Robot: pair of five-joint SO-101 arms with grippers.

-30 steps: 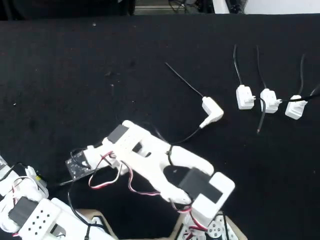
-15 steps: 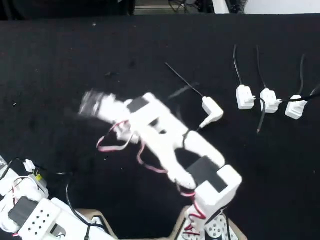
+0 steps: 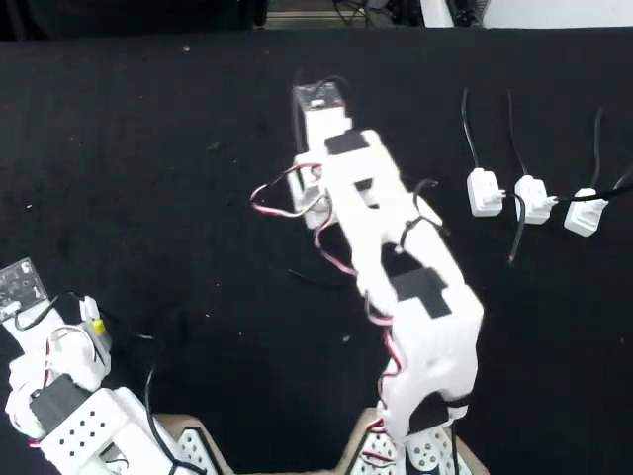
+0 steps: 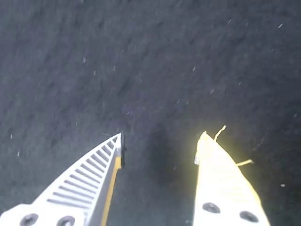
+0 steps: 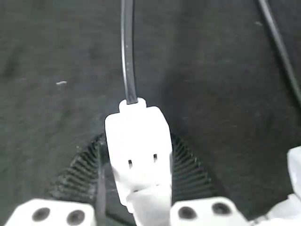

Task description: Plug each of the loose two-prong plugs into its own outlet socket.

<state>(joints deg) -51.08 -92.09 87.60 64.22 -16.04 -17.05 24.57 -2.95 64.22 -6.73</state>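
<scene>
holding a white outlet socket in the right jaws: ribbed pads [image 5: 188, 165] closed on both flanks of its body, no gap showing on either side. the socket's long axis runs in line with the jaws, and the cord [image 5: 127, 52] leaves straight out ahead, away from the wrist. two small slots show on the face toward the camera. the mating end sits back toward the palm and i can't tell what's on it

the relation that matters: in the high view the right arm [image 3: 396, 257] is stretched out over the middle of the tabletop [image 3: 129, 148], wrist end toward the far side. the row of three white corded blocks [image 3: 532, 199] lies off to its right, well apart from the wrist end, with their cords also running toward the far edge. i'd judge the next move needs a sideways swing to the right plus a turn of the socket, since its axis points at the far edge, not at the row. can't tell from here which blocks are sockets and which are plugs

left arm [image 3: 59, 406] sits in the near-left corner, well apart from the row, so the right arm is the nearer one. left jaws are spread wide with nothing between them, bare tabletop below
</scene>
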